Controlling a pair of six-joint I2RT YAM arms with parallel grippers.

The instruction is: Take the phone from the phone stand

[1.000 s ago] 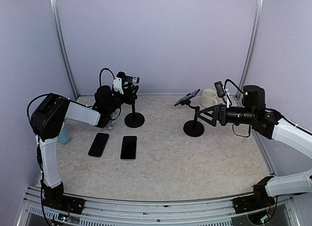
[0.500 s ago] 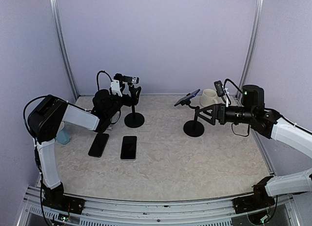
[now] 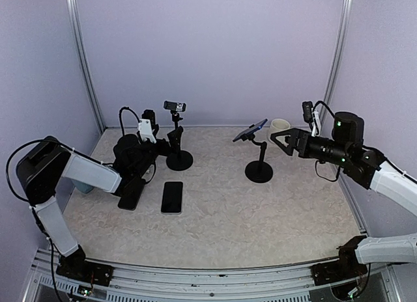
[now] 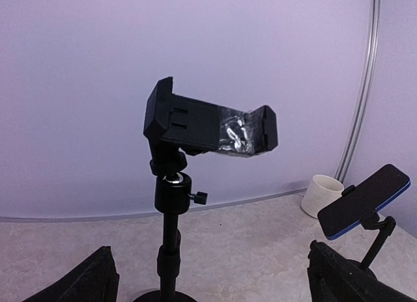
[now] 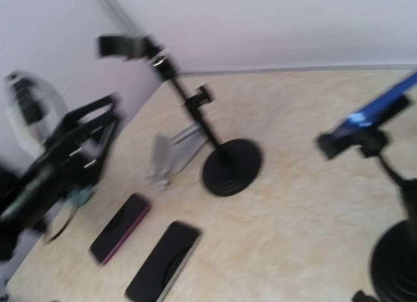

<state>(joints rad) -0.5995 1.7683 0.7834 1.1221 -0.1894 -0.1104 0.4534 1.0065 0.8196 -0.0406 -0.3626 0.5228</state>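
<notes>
2 risks stand out.

Risk 1: the phone (image 3: 251,130) sits tilted in the clamp of the stand (image 3: 259,160) on the right, high on a thin pole over a small round base. If you pull it sideways instead of out along the clamp's opening, I judge the whole stand would tip or slide. The cup (image 3: 280,125) just behind it could then get knocked. A pinch on only 1 corner of the tilted phone could also let it slip and drop to the table (image 3: 260,217). Your right wrist view is smeared, so don't lean on it to line up.

Risk 2: your left gripper (image 4: 210,250) faces the empty stand (image 4: 171,204), whose clamp holds nothing. Closing there does nothing for the task. A nudge could also topple that stand toward the 2 loose phones (image 3: 172,196) lying flat near its base.

Right gripper (image 3: 279,140): jaws spread wide, holding nothing and touching nothing. It hangs beside the phone, near it but apart.

Left gripper: fully spread too, and empty. 1 finger (image 4: 91,279) shows at each lower corner of its view, with the empty stand's pole ahead between them, not touched.
</notes>
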